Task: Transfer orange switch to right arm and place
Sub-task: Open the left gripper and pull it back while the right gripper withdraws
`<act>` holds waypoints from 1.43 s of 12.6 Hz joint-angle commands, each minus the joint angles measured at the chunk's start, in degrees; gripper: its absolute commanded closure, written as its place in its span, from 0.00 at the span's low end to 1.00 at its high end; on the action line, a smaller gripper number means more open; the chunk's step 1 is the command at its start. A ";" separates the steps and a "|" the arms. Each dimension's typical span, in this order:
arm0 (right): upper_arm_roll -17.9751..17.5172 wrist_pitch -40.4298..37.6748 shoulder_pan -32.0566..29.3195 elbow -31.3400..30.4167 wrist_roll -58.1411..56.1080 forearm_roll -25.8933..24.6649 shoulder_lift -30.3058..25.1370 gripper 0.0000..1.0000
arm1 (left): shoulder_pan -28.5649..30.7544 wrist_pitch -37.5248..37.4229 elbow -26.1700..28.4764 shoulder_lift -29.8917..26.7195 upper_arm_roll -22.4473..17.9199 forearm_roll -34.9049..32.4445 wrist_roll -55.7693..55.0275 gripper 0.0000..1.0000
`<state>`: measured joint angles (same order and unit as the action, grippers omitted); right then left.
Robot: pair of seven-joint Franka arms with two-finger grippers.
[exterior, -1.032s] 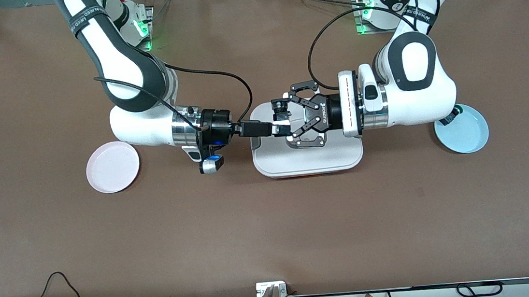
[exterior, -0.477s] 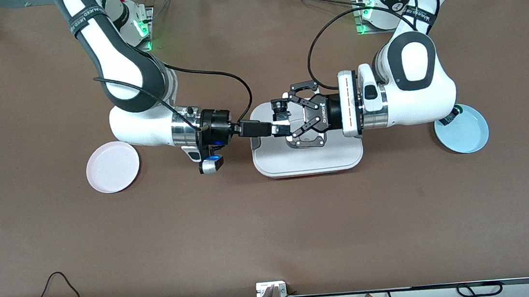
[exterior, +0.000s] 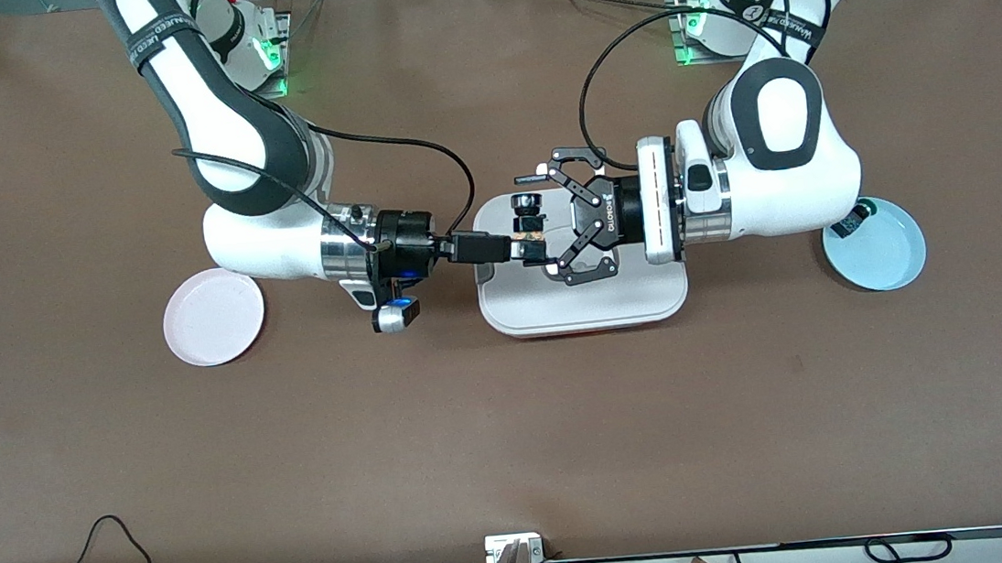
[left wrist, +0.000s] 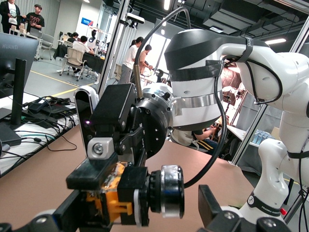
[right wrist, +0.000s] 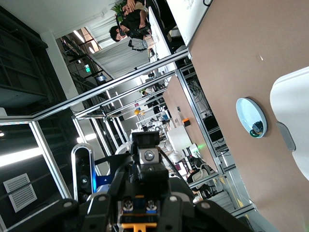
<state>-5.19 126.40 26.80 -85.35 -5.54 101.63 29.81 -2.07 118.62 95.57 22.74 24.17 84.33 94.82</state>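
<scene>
The orange switch (exterior: pixel 530 219) is up in the air over the white tray (exterior: pixel 586 308). My right gripper (exterior: pixel 525 247), black with a blue light, is shut on the switch's orange end. My left gripper (exterior: pixel 543 220), with its open black linkage, faces it, and its fingers stand open on both sides of the switch without touching it. In the left wrist view the switch (left wrist: pixel 145 195) shows its silver ring and orange body, clamped by the right gripper (left wrist: pixel 104 193), with my left gripper (left wrist: pixel 145 212) spread wide around it. In the right wrist view the switch (right wrist: pixel 140 212) sits in the right gripper (right wrist: pixel 141 220).
A pink plate (exterior: pixel 213 317) lies toward the right arm's end of the table. A light blue plate (exterior: pixel 885 258) toward the left arm's end holds a black-grey part with a green cap (exterior: pixel 858 218); the plate also shows in the right wrist view (right wrist: pixel 248 113).
My left gripper has opened its fingers off the switch. The switch stays in my right gripper. Both hands have shifted slightly.
</scene>
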 commanded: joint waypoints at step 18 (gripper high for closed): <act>-0.08 -25.48 -15.36 1.15 1.67 -24.60 0.24 1.00 | 2.68 -9.72 -0.65 -1.21 -1.15 -34.63 -49.27 0.00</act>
<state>-4.80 104.45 13.69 -85.30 -4.83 81.47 29.80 0.14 110.21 95.02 22.03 23.15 55.07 49.83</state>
